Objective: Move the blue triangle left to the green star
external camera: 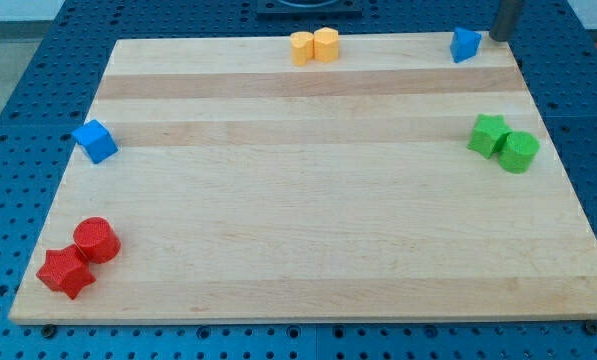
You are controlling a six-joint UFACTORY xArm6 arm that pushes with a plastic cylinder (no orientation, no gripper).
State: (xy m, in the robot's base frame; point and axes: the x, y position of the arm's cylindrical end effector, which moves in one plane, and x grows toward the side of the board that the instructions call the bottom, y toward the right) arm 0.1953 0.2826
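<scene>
The blue triangle [465,45] sits near the top right corner of the wooden board [308,220]. The green star [489,134] lies in the right part of the view, well below the triangle, touching a green cylinder [519,151] on its lower right. My tip [501,38] is at the view's top right, just to the right of the blue triangle, a small gap apart. The rod runs up out of the view.
Two yellow blocks [314,46] stand together at the top middle. A blue cube [95,141] sits at the left edge. A red cylinder [97,239] and a red star [65,272] lie at the bottom left. Blue pegboard surrounds the board.
</scene>
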